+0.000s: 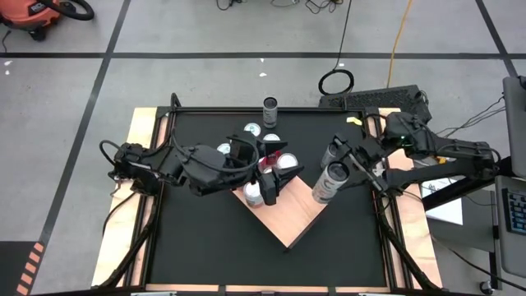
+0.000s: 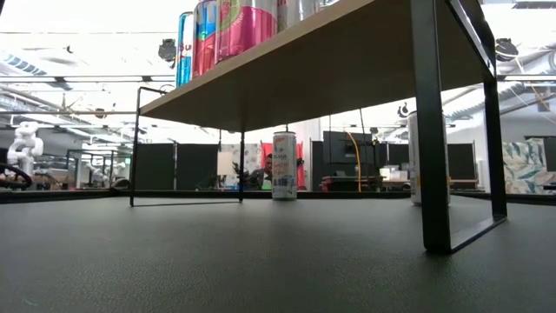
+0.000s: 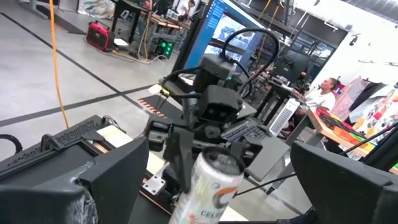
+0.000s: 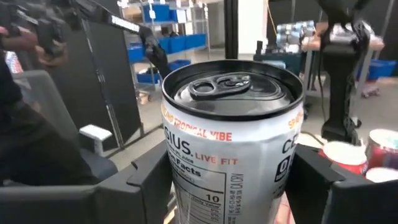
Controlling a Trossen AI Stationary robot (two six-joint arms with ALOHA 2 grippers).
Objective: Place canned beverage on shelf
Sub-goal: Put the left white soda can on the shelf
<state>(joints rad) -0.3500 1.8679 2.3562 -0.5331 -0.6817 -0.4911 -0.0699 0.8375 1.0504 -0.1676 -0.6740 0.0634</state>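
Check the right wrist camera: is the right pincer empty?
No. A silver can with its pull tab on top sits between the right pincer's two dark fingers, filling the space between them.

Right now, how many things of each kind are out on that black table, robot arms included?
Shelf cans: at least 5, the left arm hides some
Table cans: 2
Held can, in the right gripper: 1
Shelf: 1
Robot arms: 2
Total: at least 11
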